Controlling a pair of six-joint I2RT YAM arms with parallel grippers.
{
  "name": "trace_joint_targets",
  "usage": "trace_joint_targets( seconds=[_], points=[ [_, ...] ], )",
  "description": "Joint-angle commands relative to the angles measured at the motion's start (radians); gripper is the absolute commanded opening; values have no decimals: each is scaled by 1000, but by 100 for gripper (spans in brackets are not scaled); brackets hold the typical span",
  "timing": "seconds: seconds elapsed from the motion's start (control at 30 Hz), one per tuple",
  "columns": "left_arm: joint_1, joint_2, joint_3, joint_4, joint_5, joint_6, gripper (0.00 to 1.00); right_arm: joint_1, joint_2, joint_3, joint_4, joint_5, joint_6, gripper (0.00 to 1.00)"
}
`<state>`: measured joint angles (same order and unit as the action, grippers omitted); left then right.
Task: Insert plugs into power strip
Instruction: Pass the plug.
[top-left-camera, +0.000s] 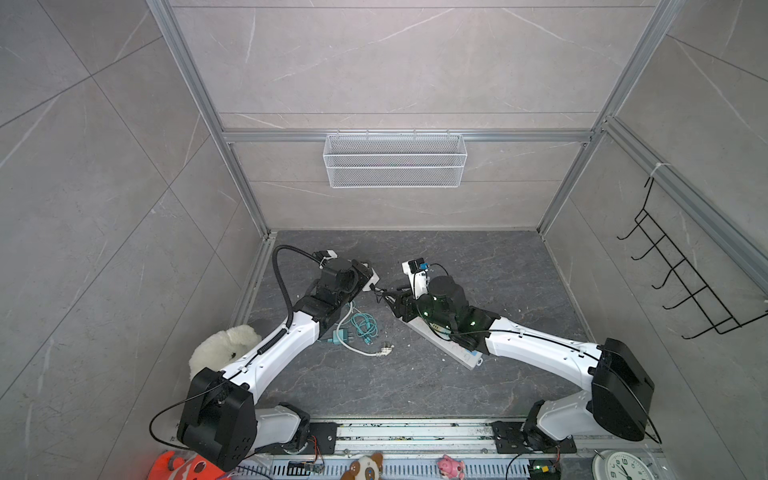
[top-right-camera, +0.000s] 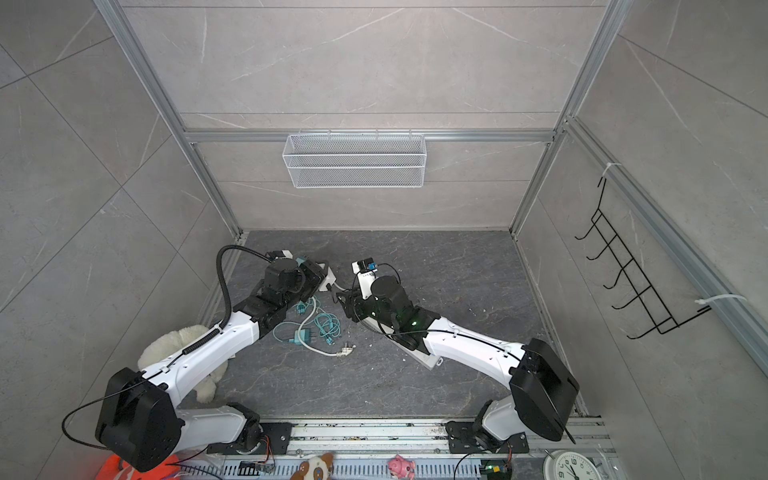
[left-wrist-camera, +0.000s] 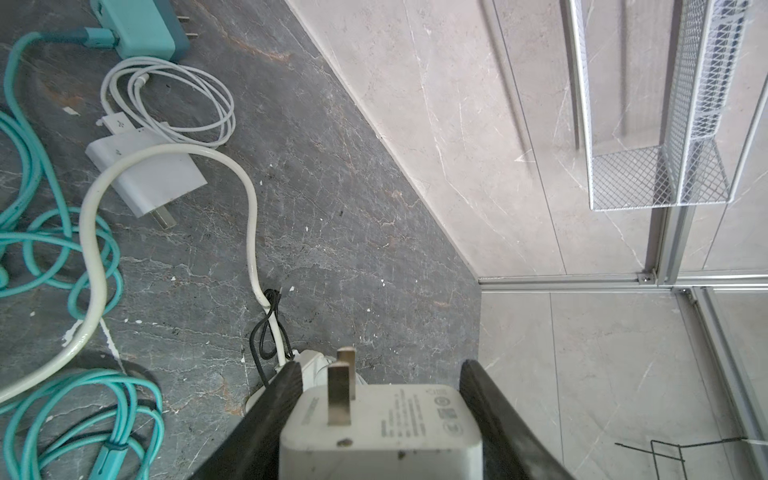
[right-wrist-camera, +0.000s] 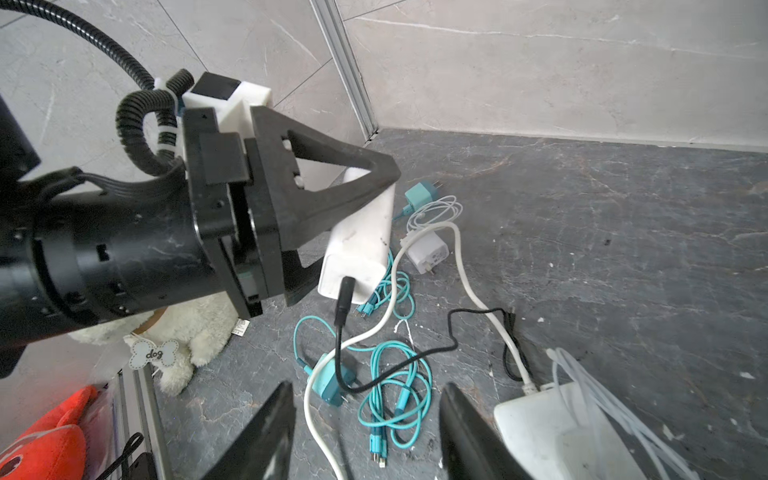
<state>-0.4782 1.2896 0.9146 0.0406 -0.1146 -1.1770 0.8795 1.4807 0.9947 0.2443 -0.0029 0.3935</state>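
Toward the desk's (top-left-camera: 478, 266) back left, your left gripper (right-wrist-camera: 349, 237) clamps a white charger (left-wrist-camera: 380, 428) aloft, your right gripper (right-wrist-camera: 368, 388) gapes empty beside the power strip (top-left-camera: 459, 353) lying mid-right, so next you likely pass the charger to your right gripper.

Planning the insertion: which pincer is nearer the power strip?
Right. The right pincer hangs open beside the power strip's cord end; the left pincer, gripping a white plug, is farther off.

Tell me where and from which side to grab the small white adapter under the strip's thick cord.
I'd take the white adapter by its two plain side faces, coming from above near the prong end. It lies flat, prongs at one end, cable plug at the other; the thick cord crosses it toward the cable end.
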Motion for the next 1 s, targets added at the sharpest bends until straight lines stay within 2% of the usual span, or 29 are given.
trace_joint_targets(
  seconds=[0.0,0.17,0.77,0.97],
  points=[
    [-7,-33,9,122,-10,-65,23,18,32,42,52,40,11,58],
    [-8,-23,-11,174,20,-115,23,37,90,119,14,78,2,58],
    [-19,-40,-23,198,47,-144,23,49,220,210,72,165,-28,55],
    [-20,-36,-42,221,57,-167,23,49,255,239,112,158,-44,53]
  ],
)
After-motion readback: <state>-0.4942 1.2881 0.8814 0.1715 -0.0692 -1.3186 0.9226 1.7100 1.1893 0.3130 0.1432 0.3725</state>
